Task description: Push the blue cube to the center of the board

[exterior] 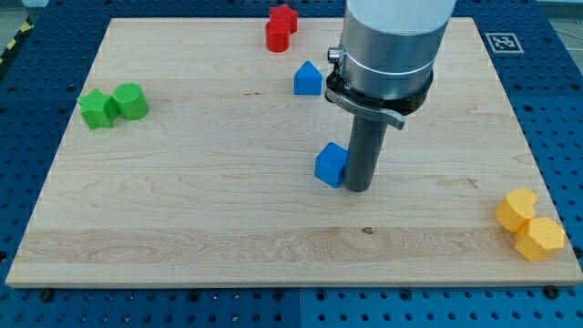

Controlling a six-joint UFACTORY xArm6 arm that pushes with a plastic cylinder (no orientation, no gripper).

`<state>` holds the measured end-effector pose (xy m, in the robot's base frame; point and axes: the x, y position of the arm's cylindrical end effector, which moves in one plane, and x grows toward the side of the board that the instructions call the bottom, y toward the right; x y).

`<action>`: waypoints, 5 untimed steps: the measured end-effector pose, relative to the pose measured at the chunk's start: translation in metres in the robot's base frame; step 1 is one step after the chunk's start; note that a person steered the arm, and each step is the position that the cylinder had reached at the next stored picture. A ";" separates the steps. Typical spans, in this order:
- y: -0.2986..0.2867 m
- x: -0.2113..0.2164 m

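Note:
The blue cube (331,164) sits a little right of and below the middle of the wooden board (209,182). My tip (357,189) rests on the board right against the cube's right side, touching it or nearly so. The rod rises from there into the grey arm at the view's top. A second blue block (307,79), shaped like a small house with a peaked top, lies above the cube, near the top of the board.
Two red blocks (281,27) sit at the top edge, one a star shape. Two green blocks (113,105) sit at the left, touching. Two yellow blocks (530,224) sit at the bottom right corner. The board lies on a blue perforated table.

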<state>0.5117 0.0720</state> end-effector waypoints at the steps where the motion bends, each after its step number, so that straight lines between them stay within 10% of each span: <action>1: 0.000 -0.001; 5: -0.040 -0.009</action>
<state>0.5031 0.0320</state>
